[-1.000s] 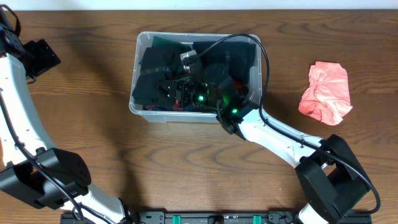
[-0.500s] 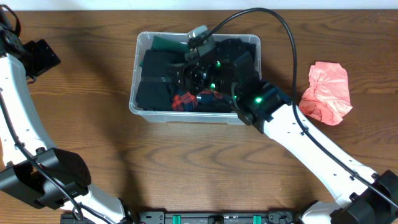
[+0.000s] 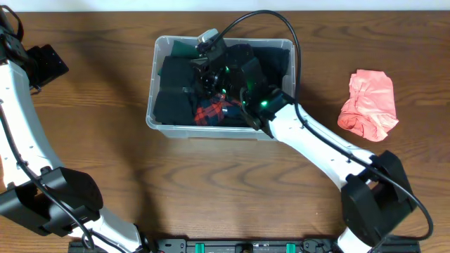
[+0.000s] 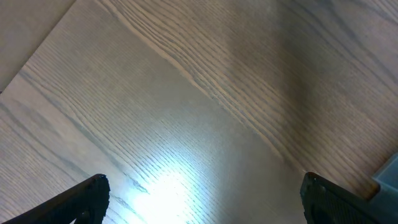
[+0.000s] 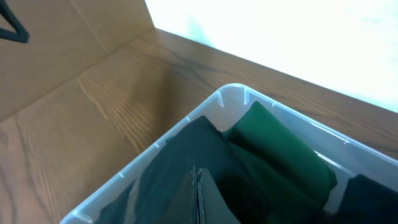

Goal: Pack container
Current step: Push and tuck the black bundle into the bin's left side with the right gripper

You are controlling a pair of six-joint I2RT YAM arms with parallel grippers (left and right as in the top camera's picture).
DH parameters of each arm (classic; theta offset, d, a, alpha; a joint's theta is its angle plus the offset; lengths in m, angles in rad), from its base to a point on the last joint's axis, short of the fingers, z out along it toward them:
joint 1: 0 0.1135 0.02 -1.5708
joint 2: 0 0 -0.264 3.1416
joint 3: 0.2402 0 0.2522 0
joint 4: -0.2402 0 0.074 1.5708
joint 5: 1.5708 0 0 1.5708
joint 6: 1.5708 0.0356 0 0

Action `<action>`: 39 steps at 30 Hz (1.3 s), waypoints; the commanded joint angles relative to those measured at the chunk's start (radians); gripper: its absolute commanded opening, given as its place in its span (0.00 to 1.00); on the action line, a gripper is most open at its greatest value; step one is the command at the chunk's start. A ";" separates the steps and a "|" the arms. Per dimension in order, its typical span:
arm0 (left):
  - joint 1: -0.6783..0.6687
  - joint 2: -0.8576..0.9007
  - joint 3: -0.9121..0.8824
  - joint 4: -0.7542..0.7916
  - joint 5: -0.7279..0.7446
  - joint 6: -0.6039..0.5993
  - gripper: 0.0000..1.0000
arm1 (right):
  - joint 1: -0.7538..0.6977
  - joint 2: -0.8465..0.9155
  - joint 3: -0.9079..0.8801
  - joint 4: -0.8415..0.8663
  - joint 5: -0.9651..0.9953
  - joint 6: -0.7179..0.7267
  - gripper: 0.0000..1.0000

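The container (image 3: 160, 43), a clear plastic bin, stands at the middle back of the table, filled with dark folded clothes (image 3: 172, 98), a green piece (image 3: 184, 48) and a red plaid piece (image 3: 211, 112). My right gripper (image 3: 204, 68) hovers over its back left part. In the right wrist view its jaws (image 5: 198, 173) are pressed together with nothing between them, above dark cloth (image 5: 180, 155), next to the green piece (image 5: 280, 149) and the bin's rim (image 5: 155, 149). My left gripper (image 3: 46, 63) is far off at the left, open (image 4: 202, 190) over bare wood.
A crumpled pink cloth (image 3: 369, 105) lies on the table right of the bin. The right arm's cable (image 3: 299, 63) arcs over the bin's right side. The left arm (image 3: 21, 119) runs along the table's left edge.
The right gripper's jaws have closed. Its wrist swung over the bin toward the right, then back to the back left part. The left arm has not moved.
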 commanded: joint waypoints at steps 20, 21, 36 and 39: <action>0.003 -0.007 0.014 -0.003 -0.004 -0.013 0.98 | 0.015 0.313 0.050 -0.278 -0.026 -0.029 0.01; 0.003 -0.007 0.014 -0.003 -0.004 -0.013 0.98 | 0.014 0.314 0.050 -0.296 -0.025 -0.034 0.01; 0.003 -0.007 0.014 -0.003 -0.004 -0.013 0.98 | -0.003 0.318 0.130 -0.512 -0.022 -0.051 0.01; 0.003 -0.007 0.014 -0.003 -0.004 -0.013 0.98 | -0.005 0.318 0.209 -0.573 -0.024 -0.056 0.16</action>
